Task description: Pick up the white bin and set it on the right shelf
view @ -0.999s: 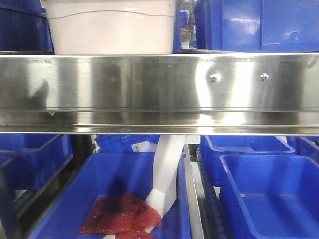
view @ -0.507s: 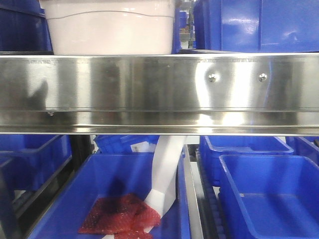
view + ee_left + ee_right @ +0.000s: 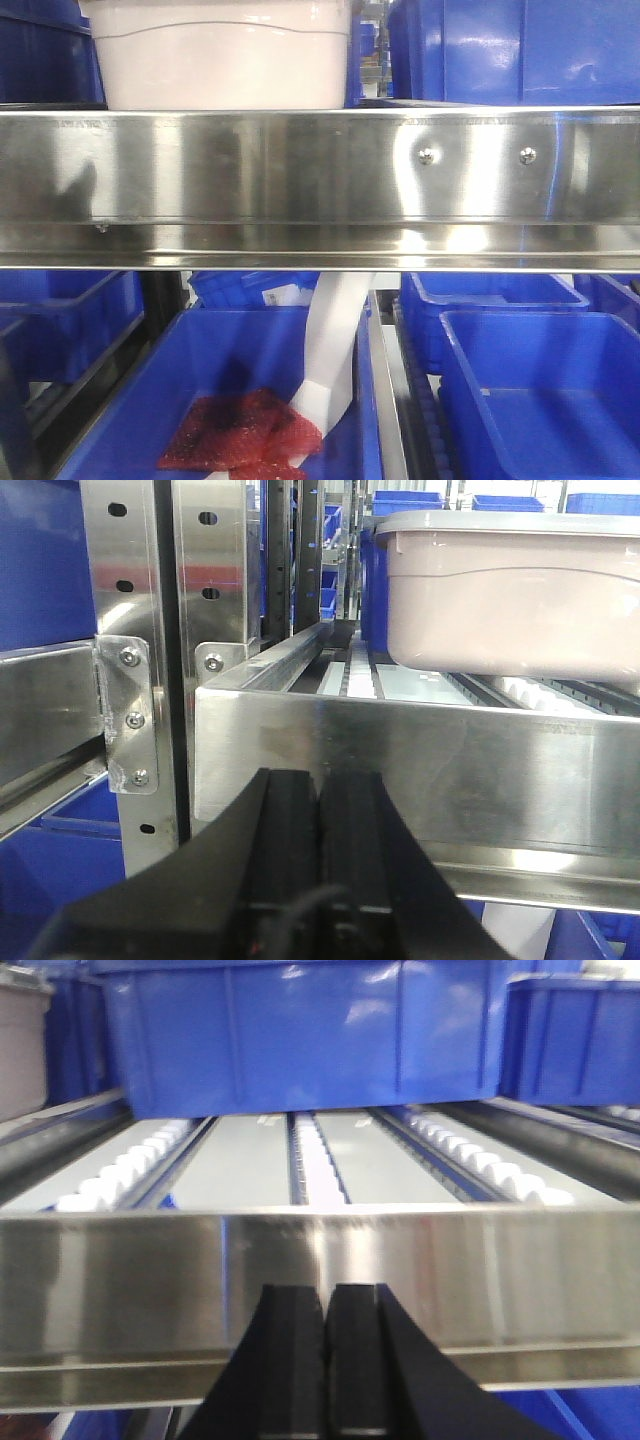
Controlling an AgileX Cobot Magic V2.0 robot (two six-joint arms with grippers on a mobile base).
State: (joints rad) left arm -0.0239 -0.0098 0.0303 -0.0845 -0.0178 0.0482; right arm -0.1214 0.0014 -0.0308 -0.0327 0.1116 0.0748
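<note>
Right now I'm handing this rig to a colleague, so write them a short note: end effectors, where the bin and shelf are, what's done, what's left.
Left end effector: shut, empty, in front of the steel rail, below and left of the white bin.
Right end effector: shut, empty, facing the roller lanes in front of a blue crate.
White bin: on the upper level behind the front rail, left of the two screws, untouched.
Right shelf: the lane by the right end effector looks free in front of the crate.
Done: nothing visible. Left: grasp the bin, lift it, place it on the right shelf.
</note>
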